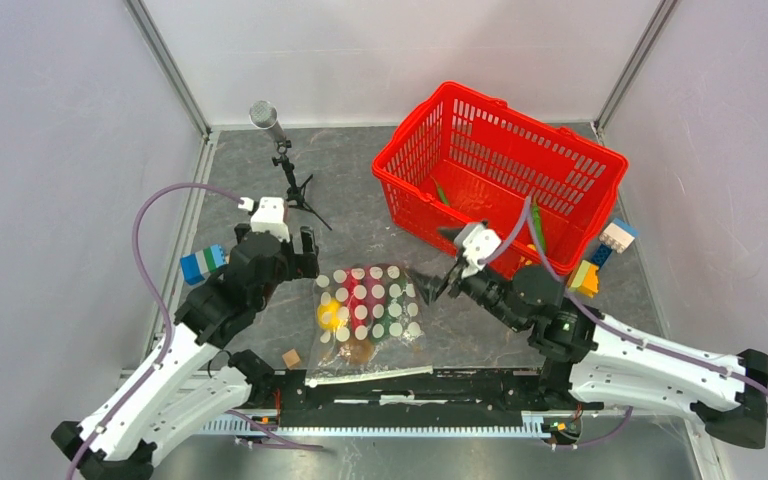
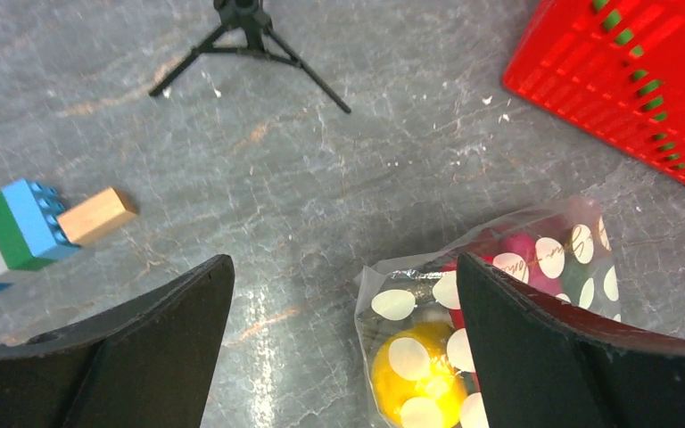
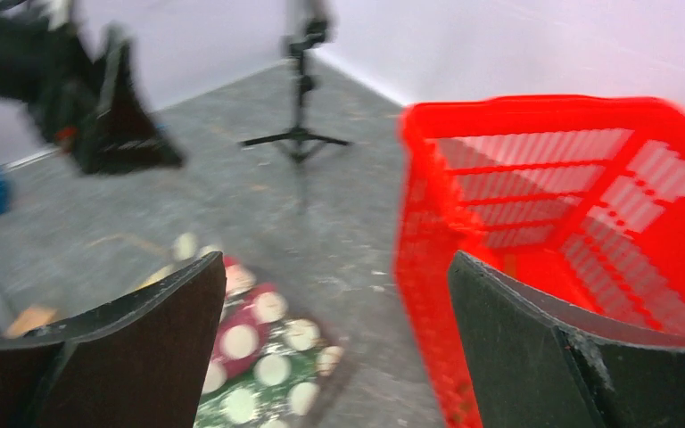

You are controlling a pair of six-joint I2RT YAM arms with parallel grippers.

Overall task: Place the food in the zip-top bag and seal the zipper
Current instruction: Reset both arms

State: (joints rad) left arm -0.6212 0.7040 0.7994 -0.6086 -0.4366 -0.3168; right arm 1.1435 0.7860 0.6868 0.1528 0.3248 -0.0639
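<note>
- left claw: jaws wide apart, holding nothing, hanging over the far left corner of the bag; in its wrist view the right finger covers part of the bag.
- right claw: jaws wide apart and empty, above the bag's far right corner, with the red basket just beside it on the right.
- writing: faint cursive on several white dots of the bag, too small to read.
- the clear dotted bag lies flat on the surface between the two claws; a yellow piece, magenta and green food show through it.
- its white zipper runs along the near edge.
- a green piece lies inside the basket.
- around: a microphone on a tripod, a blue-green block, a wooden cube, and coloured blocks right of the basket.
</note>
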